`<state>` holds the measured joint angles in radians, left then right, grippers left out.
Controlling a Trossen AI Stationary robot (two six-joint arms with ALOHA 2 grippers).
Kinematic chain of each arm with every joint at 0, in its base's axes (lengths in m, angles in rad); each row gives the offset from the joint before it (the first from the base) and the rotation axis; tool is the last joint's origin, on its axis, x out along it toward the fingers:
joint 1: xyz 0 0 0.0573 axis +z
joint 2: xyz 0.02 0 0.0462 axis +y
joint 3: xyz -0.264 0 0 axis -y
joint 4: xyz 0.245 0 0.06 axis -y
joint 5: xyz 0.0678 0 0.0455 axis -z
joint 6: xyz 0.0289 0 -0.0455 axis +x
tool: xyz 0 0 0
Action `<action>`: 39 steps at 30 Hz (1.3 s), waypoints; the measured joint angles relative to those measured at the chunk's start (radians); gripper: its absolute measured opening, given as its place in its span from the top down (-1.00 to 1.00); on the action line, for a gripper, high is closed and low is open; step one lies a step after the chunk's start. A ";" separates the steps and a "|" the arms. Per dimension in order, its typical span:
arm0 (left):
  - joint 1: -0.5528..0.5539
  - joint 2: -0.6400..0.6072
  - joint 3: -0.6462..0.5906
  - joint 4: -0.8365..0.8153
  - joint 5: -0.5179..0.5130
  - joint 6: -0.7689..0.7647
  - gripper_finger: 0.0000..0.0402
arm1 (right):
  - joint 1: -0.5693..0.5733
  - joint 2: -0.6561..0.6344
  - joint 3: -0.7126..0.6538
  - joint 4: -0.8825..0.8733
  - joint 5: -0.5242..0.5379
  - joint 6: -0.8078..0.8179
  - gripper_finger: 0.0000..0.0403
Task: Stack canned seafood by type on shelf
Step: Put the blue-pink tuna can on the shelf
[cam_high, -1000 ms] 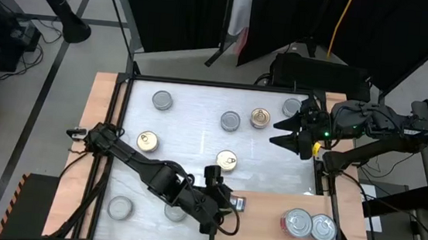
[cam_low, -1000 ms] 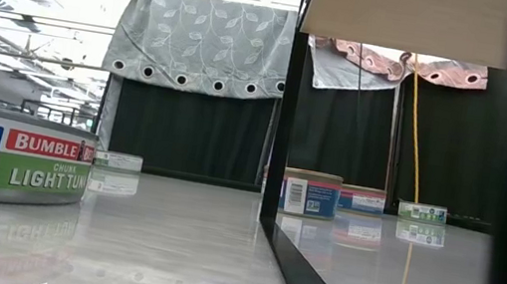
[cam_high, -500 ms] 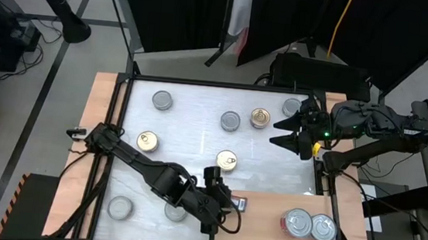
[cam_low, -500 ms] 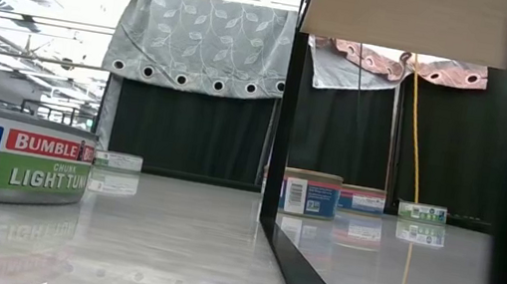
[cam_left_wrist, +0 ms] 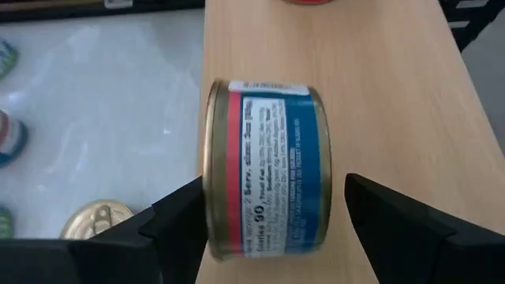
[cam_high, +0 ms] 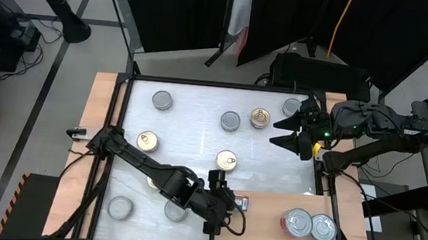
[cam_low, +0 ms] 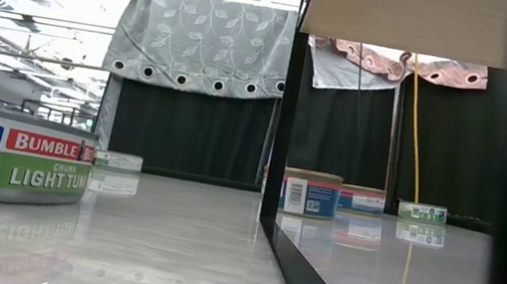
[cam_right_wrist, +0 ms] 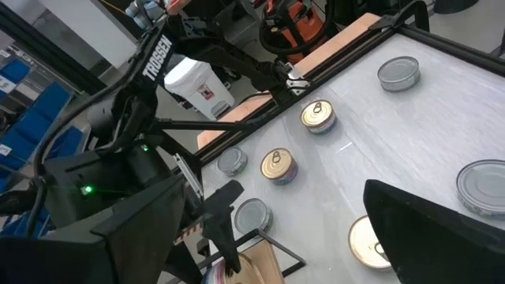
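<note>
My left gripper (cam_high: 235,204) is over the left end of the shelf (cam_high: 267,218), a light-brown board at the table's near right. It is shut on a can (cam_left_wrist: 268,170) with a blue, red and white label. Two silver-topped cans (cam_high: 296,224) (cam_high: 322,228) stand side by side on the shelf's right part. Other cans stand on the white tabletop: silver tops (cam_high: 162,99) (cam_high: 230,121) (cam_high: 292,107) (cam_high: 120,207) and gold tops (cam_high: 260,118) (cam_high: 148,140) (cam_high: 226,161). My right gripper (cam_high: 294,132) hovers open and empty at the table's right edge. My left gripper reaches in from the table's left and has the labelled can between its two fingers. One finger (cam_left_wrist: 185,217) is at the can's gold-rimmed flat end (cam_left_wrist: 211,181), the other (cam_left_wrist: 379,213) at the opposite end. The can is turned on its side above the board; whether it rests there I cannot tell.
Another silver can (cam_high: 176,210) sits half under my left forearm. A black frame edges the tabletop, with a post (cam_low: 287,97) standing in the low view. A large tuna can (cam_low: 10,156) fills that view's left. Bare board lies between the held can and the two shelf cans.
My left arm's elbow and forearm have moved toward the table's right, and the gripper with its can has edged slightly further over the board's left end. My right arm has kept still.
</note>
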<state>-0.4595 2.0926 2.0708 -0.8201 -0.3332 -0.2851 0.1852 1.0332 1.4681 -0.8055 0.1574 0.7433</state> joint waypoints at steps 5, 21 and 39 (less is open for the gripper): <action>0.001 0.000 0.000 0.001 -0.049 0.069 -0.10 | 0.000 0.000 0.000 -0.004 0.000 0.003 -0.88; -0.166 -0.015 0.103 0.012 -0.327 0.667 0.00 | 0.000 0.000 0.000 -0.014 0.003 0.024 -0.88; -0.186 0.116 0.084 0.055 -0.427 0.797 -0.19 | 0.000 0.033 0.000 -0.015 0.056 0.004 -0.88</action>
<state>-0.6456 2.2086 2.1544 -0.7653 -0.7604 0.5122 0.1848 1.0659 1.4681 -0.8210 0.2134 0.7471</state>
